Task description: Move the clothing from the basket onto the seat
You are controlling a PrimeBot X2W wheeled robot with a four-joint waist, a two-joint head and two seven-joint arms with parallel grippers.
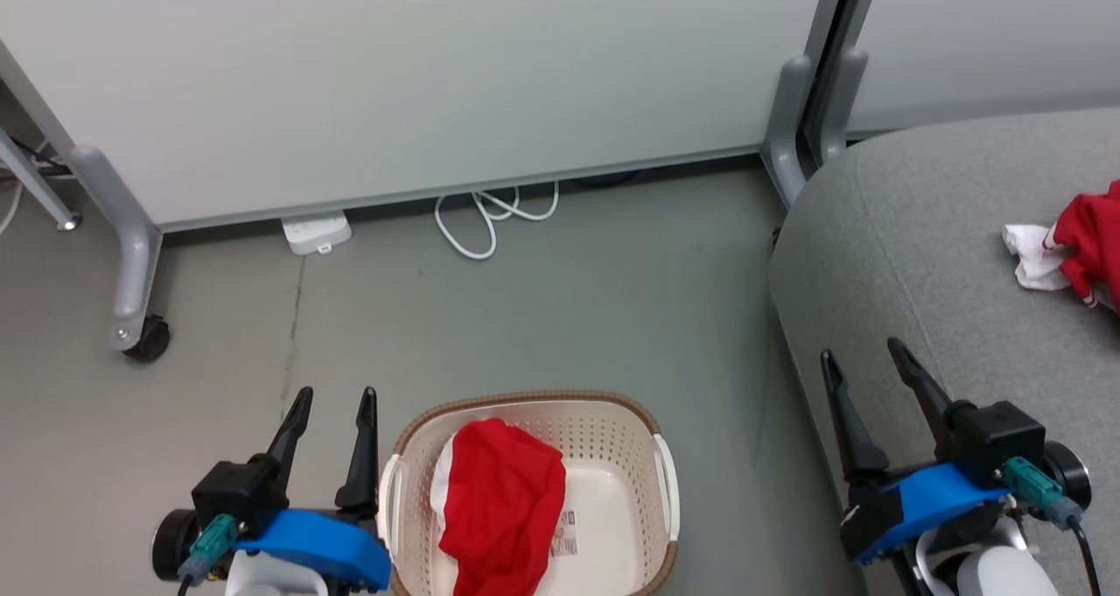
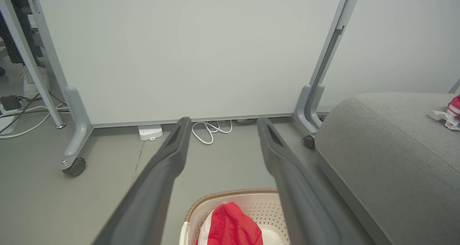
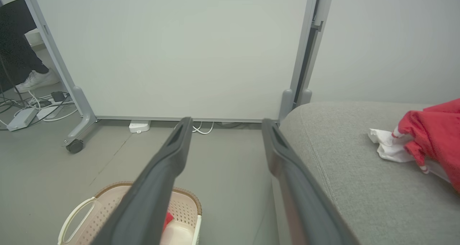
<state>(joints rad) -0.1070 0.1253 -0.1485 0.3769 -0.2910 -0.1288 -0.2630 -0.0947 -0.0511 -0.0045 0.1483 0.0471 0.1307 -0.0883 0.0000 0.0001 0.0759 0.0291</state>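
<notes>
Currently one red garment [image 1: 500, 508] lies in the basket [image 1: 525, 398] at bottom centre, a second red garment [image 1: 1089, 237] rests on the seat [image 1: 919, 255] at right, and the left pincer [image 1: 337, 392] and right pincer [image 1: 859, 348] gape empty.

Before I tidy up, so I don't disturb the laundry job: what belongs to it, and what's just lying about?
Job: laundry basket, red garment inside it, grey seat, red-and-white garment on it.
Lying about: white cable, small white box, wheeled partition.
</notes>
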